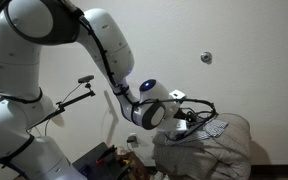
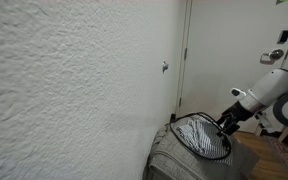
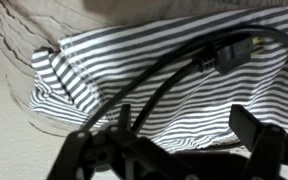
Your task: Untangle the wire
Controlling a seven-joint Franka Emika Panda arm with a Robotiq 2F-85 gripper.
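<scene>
The wire [image 3: 169, 78] is a thin black cable that lies in curves across a black-and-white striped cloth [image 3: 134, 60], with a small plug-like end [image 3: 222, 53]. The cloth sits on top of a grey cushion [image 3: 34, 40]. In the wrist view my gripper [image 3: 184, 125] is open just above the cloth, fingers wide apart, and the wire passes by the left finger. In both exterior views the gripper [image 1: 194, 118] [image 2: 224, 125] hovers at the edge of the striped cloth [image 1: 214, 128] [image 2: 199, 137]. A black loop of wire [image 1: 199, 102] shows above the gripper.
The grey cushion [image 1: 219, 155] [image 2: 169, 160] stands against a white wall. A stiff black rod with a small camera [image 1: 76, 92] sticks out beside the arm. A small wall hook [image 1: 206, 57] [image 2: 165, 67], a door [image 2: 234, 50] and floor clutter [image 1: 109, 155] are nearby.
</scene>
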